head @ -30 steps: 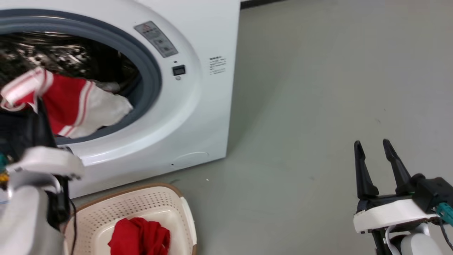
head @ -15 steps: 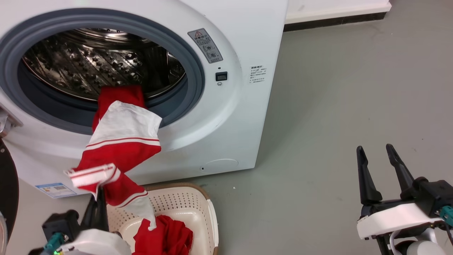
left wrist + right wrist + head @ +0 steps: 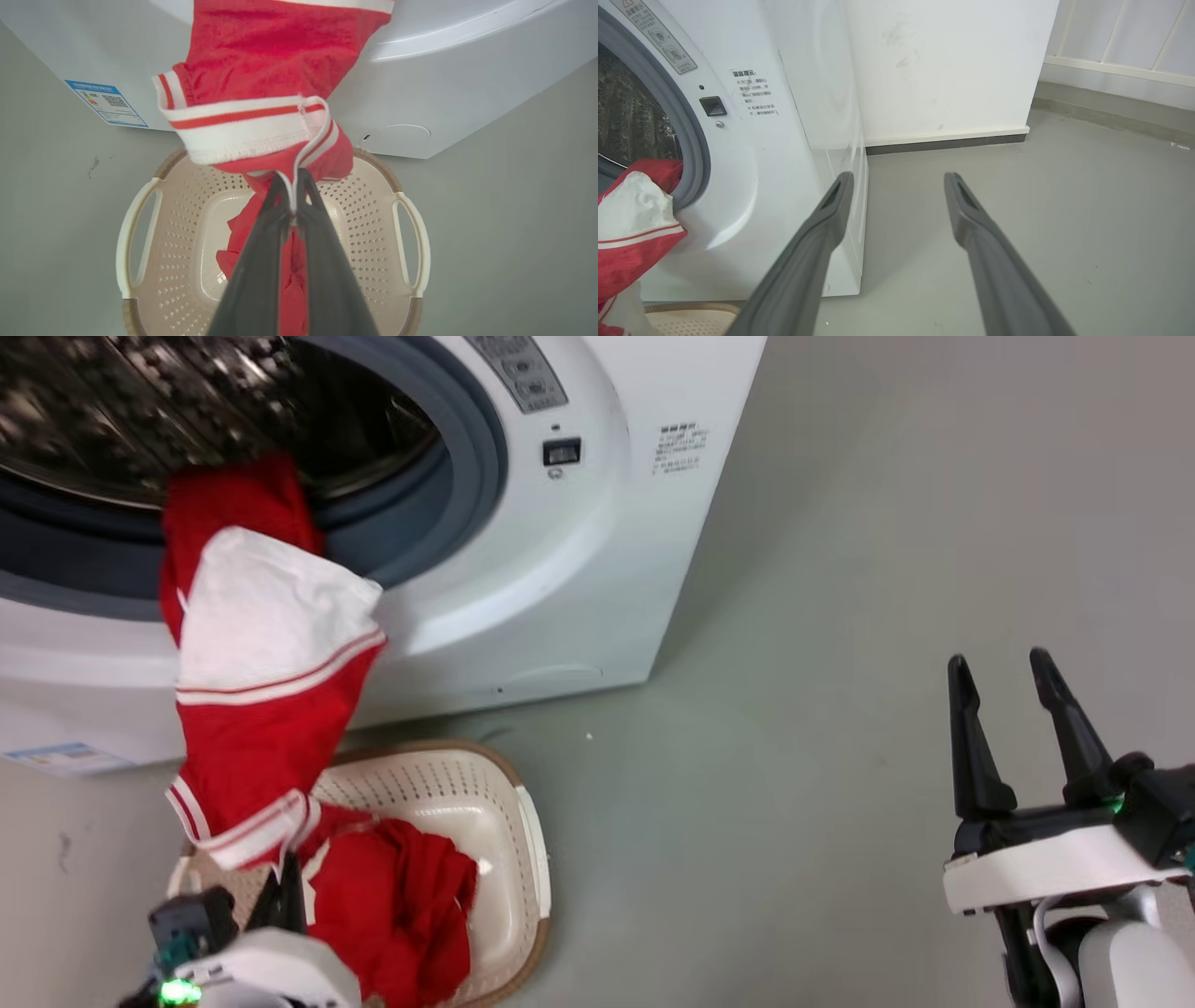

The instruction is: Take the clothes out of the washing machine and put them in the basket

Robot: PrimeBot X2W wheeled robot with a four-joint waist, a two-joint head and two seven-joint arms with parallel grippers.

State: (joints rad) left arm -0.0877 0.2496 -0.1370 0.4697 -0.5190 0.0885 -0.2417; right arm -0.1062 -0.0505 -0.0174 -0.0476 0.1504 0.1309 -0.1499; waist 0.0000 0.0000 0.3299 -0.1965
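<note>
The left pincer (image 3: 292, 179) is pressed together on the white-and-red striped cuff (image 3: 243, 126) of the soft red garment with white panels (image 3: 271, 737), just above the oval cream perforated plastic basket with a brown rim (image 3: 523, 821). The garment hangs stretched from the grey-gasketed porthole of the big white front-loading washing machine (image 3: 579, 569), its upper end draped over the gasket lip and its lower end at the basket. A plain red crumpled garment (image 3: 392, 905) lies inside the basket. The right pincer (image 3: 999, 663) hovers well apart over the grey floor (image 3: 840, 616), fingers spread.
</note>
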